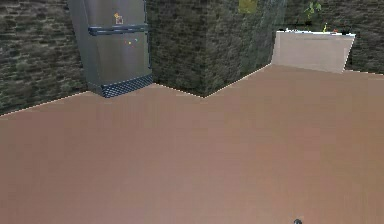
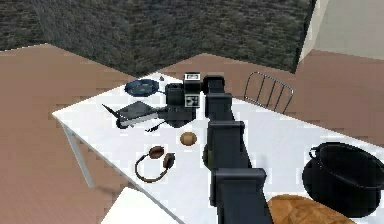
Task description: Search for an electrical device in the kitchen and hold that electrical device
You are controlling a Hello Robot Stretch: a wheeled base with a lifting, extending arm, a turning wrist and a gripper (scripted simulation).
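The dark arm reaches out over a white table (image 2: pixel 100 135) in the arm side view. At its far end the gripper (image 2: pixel 176 104) hangs by the two white squares, above the tabletop. Left of it lies a dark flat thing like a half-open laptop (image 2: pixel 130 110). A brown ring-shaped thing like headphones (image 2: pixel 153 165) lies nearer on the table, with a small round brown thing (image 2: pixel 187 138) beside the arm. Things lie on the table at and behind the gripper, so I cannot tell whether it holds anything.
A blue plate (image 2: pixel 145 87) sits at the table's far side, a black pot (image 2: pixel 345 175) and a loaf (image 2: pixel 305 212) at its right. A wire chair (image 2: pixel 268 92) stands behind. The forward view has a grey fridge (image 1: pixel 112 45), dark stone walls, a white counter (image 1: pixel 315 50) and open brown floor.
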